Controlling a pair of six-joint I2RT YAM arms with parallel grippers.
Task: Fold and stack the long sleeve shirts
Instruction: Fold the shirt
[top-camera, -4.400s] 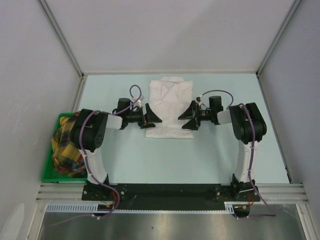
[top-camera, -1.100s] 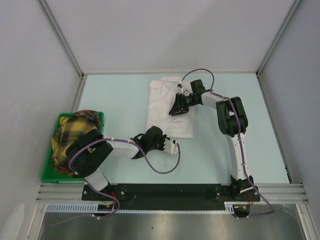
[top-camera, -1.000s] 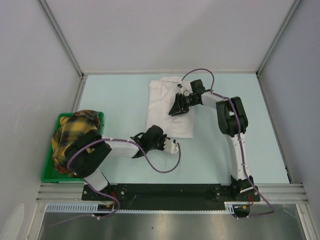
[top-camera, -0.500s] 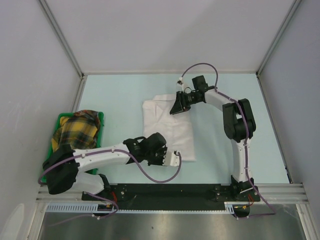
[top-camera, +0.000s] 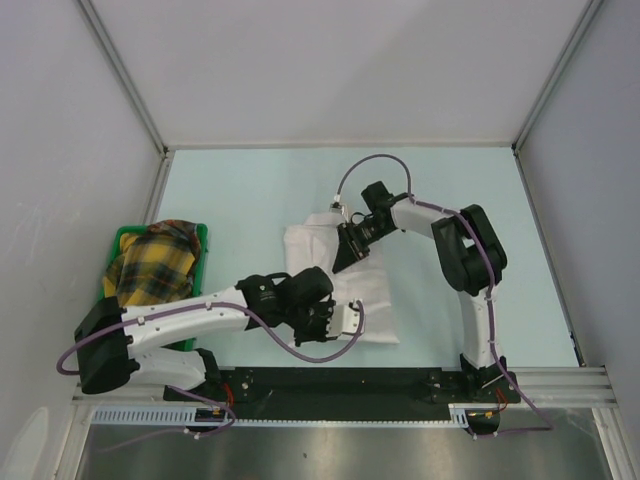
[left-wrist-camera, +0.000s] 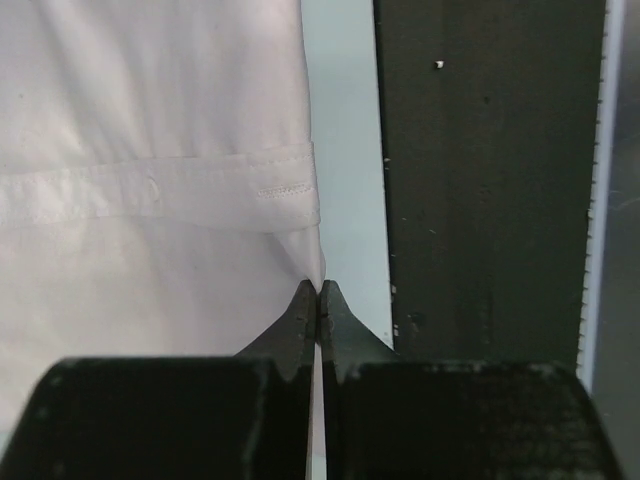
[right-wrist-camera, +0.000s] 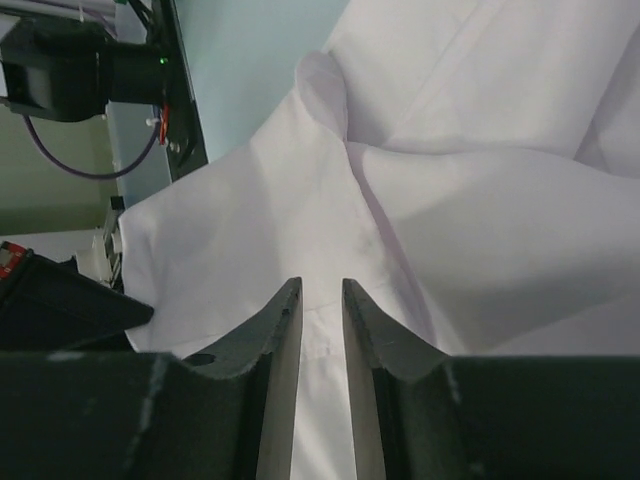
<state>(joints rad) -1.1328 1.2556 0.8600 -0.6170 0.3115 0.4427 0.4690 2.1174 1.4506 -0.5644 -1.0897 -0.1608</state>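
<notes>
Long sleeve shirt (top-camera: 372, 300), hem corner in left gripper (left-wrist-camera: 318, 292), right gripper (right-wrist-camera: 320, 290) atop

No legible text anywhere

Bare surface (top-camera: 250, 190) runs from 9 through 12 to 3 o'clock, so the far half is open to approach. The shirt (top-camera: 375, 300) is at centre, its near end lifted, passable above.

The left arm (top-camera: 185, 312) stretches low along the near edge from 7 o'clock to centre. Its gripper (left-wrist-camera: 318, 290) is clamped on the shirt's hem, which bars near-side entry.

The right arm (top-camera: 465, 250) arches from 5 o'clock to the shirt's far end, obstructing the 3 o'clock flank.

The bin (top-camera: 200, 245), heaped with plaid cloth (top-camera: 150, 272), blocks 9 o'clock. Walls (top-camera: 330, 70) close three sides.
</notes>
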